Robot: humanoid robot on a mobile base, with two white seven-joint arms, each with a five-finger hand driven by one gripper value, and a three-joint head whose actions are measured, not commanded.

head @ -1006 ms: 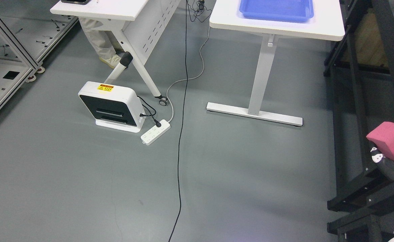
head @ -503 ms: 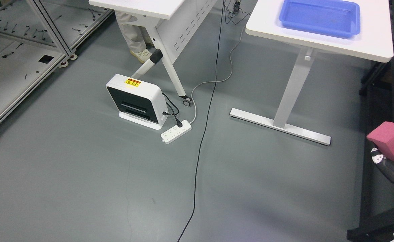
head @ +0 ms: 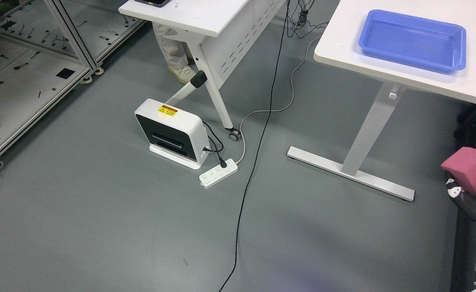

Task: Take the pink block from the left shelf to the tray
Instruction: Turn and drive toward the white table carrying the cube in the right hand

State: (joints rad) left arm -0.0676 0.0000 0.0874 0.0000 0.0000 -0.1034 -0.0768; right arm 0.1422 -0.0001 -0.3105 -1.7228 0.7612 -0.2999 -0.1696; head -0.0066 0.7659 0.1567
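My right hand point(head: 474, 190) shows at the right edge, shut on the pink block point(head: 470, 169), which it holds up at about mid height. The blue tray point(head: 414, 59) lies empty on a white table point(head: 343, 52) at the upper right, well above and left of the block in the picture. The left arm is out of view.
A white box device point(head: 173, 138) and a power strip point(head: 218, 173) sit on the grey floor, with a black cable point(head: 258, 154) running across it. A second white table point(head: 205, 16) has a person's legs point(head: 175, 52) behind it. A metal shelf frame point(head: 31, 77) stands at the left.
The whole picture has shifted right and down, so the camera has moved; the tray and table now show more fully. The hand and block stay in the same place in the picture.
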